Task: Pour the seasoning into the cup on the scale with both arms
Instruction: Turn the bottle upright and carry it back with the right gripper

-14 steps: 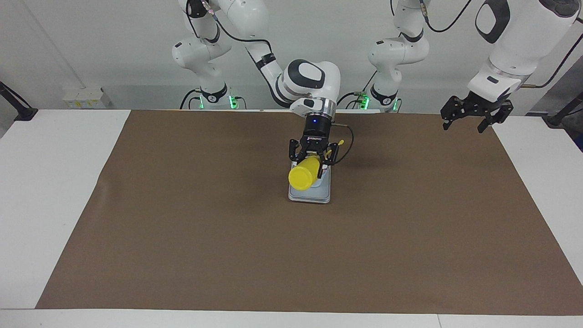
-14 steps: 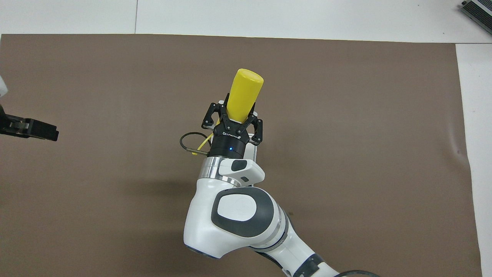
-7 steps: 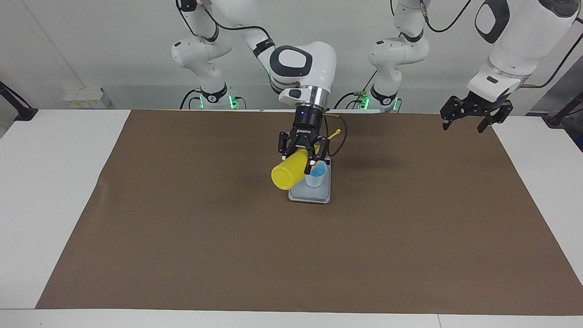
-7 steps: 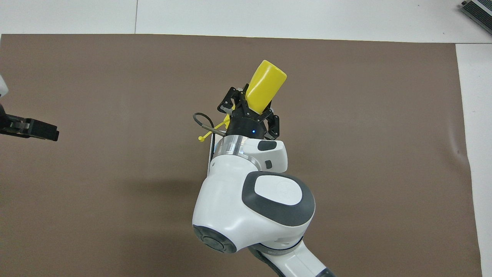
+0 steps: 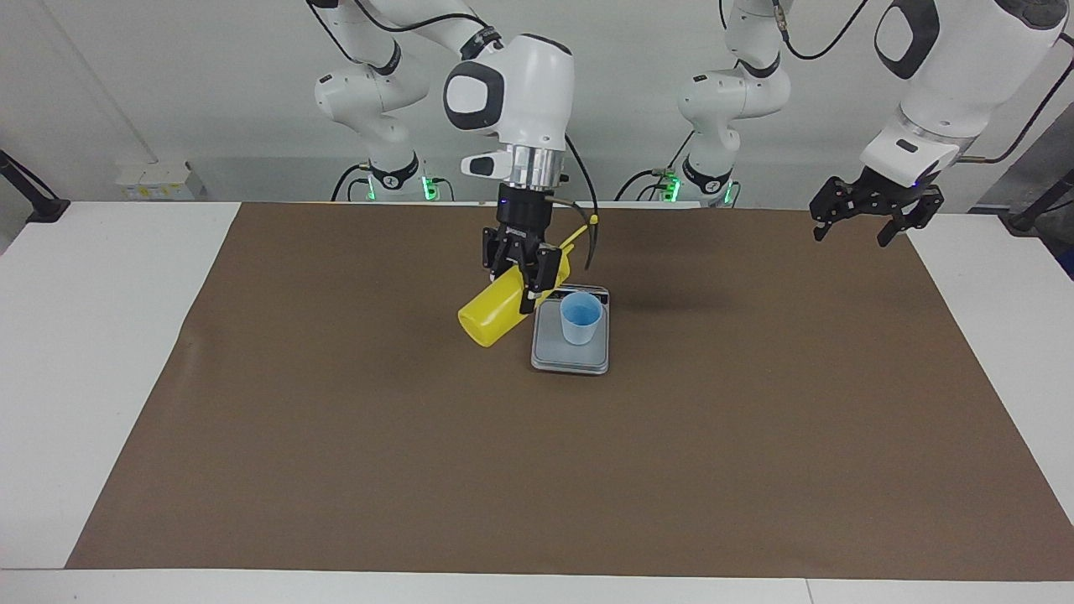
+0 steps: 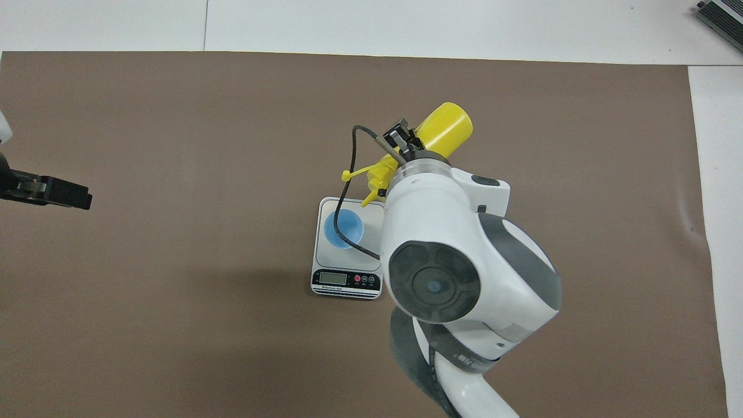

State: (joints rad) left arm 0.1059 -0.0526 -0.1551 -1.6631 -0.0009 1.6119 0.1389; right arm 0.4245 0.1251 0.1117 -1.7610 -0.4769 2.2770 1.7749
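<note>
Centre frame, facing view: right end effector (image 5: 522,273) clamped on the seasoning (image 5: 495,309), a yellow squeeze bottle held tilted in the air, base low toward the frame's lower left, nozzle end up toward the wrist. Its thin tethered cap (image 5: 592,220) sticks out at the upper right of the end effector. Bottle hangs over the brown mat (image 5: 336,436), just beside the scale (image 5: 570,359), on the right arm's side of it.

Overhead view, mid-frame: the cup (image 6: 343,229), light blue, stands upright on the scale's grey plate (image 6: 371,223), apart from the bottle. Scale's dark strip (image 6: 346,280) along its lower edge carries a small display, blank as far as can be told, plus three round buttons, two of them red; a line of print under them is too small to read. White lettering on the end effector's black body in the facing view can't be read either.

Upper right of the facing view: left end effector (image 5: 864,220) waits in the air, fingers apart, holding nothing, over the mat's corner near the white surface (image 5: 990,285).
</note>
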